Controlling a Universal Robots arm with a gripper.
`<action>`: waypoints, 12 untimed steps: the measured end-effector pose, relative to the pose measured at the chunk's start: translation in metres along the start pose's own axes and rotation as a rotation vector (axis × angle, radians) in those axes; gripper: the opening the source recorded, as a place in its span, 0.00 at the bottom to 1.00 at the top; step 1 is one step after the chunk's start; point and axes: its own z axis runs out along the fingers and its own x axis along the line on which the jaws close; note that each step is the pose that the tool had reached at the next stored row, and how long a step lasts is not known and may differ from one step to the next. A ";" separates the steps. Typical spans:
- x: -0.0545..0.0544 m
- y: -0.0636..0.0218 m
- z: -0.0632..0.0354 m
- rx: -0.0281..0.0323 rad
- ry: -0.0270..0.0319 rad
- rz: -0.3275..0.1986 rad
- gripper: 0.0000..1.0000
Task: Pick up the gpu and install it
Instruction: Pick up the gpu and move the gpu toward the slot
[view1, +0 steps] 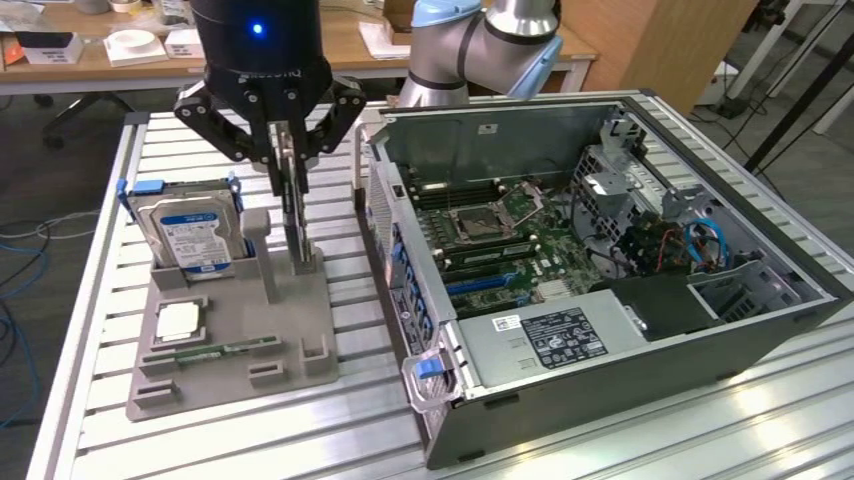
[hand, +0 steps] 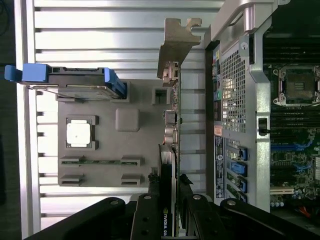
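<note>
Claw (hand: 168, 189) is pinched narrow on the gpu (hand: 169, 125), fingers (hand: 148, 212) on either face at its top edge. I can't tell how far along the card's length you've grabbed it.

Gpu stands upright on edge along the holder's (hand: 107, 145) edge nearest the case (hand: 235, 90). In the exterior view its lower edge sits at the slot, and I can't tell if it's free of it.

My read: you're on the pick-up. Pull straight up and keep the card vertical so it doesn't bind in the slot. If your grip is off-centre, expect the bracket (hand: 176, 45) end to sag.

Room:
- Case wall runs just beside the card, with a narrow strip of tabletop (hand: 125, 30) between. No sideways slack there.
- Bracket overhangs the holder's end and leans toward the case, so watch that edge.
- Drive (hand: 70, 82) stands at the holder's corner away from the case, well apart.
- Above looks open.
</note>
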 end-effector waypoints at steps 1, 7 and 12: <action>0.000 0.0000 -0.0002 0.0000 0.0000 0.000 0.26; 0.000 0.0001 -0.0003 0.0001 0.0001 0.000 0.26; -0.002 0.0001 -0.0004 0.0002 0.0003 0.000 0.26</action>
